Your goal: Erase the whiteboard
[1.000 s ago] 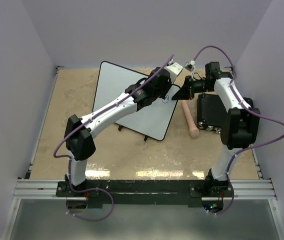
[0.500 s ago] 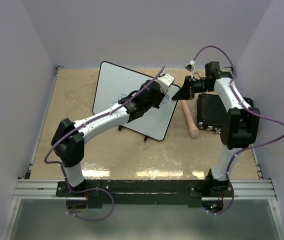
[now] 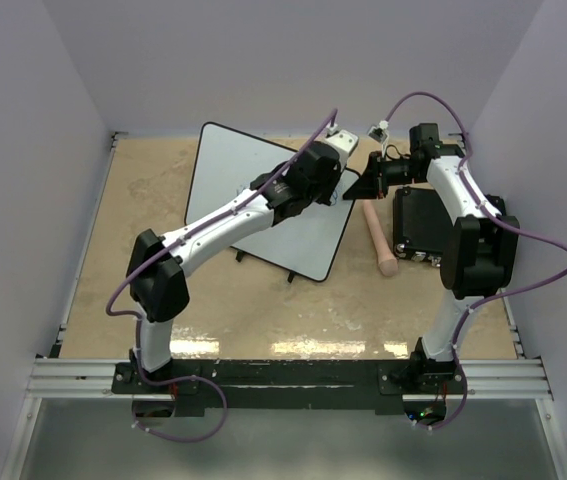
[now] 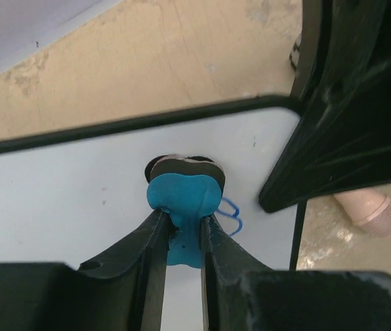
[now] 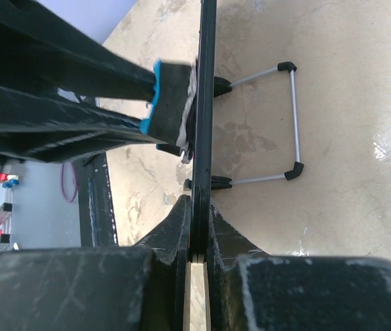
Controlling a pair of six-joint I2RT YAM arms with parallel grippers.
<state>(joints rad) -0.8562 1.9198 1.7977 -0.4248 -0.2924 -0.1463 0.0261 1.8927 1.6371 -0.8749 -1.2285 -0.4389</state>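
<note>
On the tan counter (image 3: 143, 250) the large white black-rimmed whiteboard (image 3: 228, 170) sits propped up, right claw (image 5: 196, 207) clamped on its edge to steady it while left claw (image 4: 181, 231) grips a small blue eraser (image 4: 181, 196) pressed flat just beside the blue scribble (image 4: 231, 210).

This looks to me like a robot lab test cell, not a lived-in room. Plain pale walls (image 3: 283, 60) box in a tan worktop (image 3: 253, 300) on the left, far and right. An aluminium rail (image 3: 73, 378) runs along the near edge, where the left arm (image 3: 223, 215) and right arm (image 3: 478, 250) are bolted side by side. Purple cables (image 3: 421, 95) loop off both arms.
</note>
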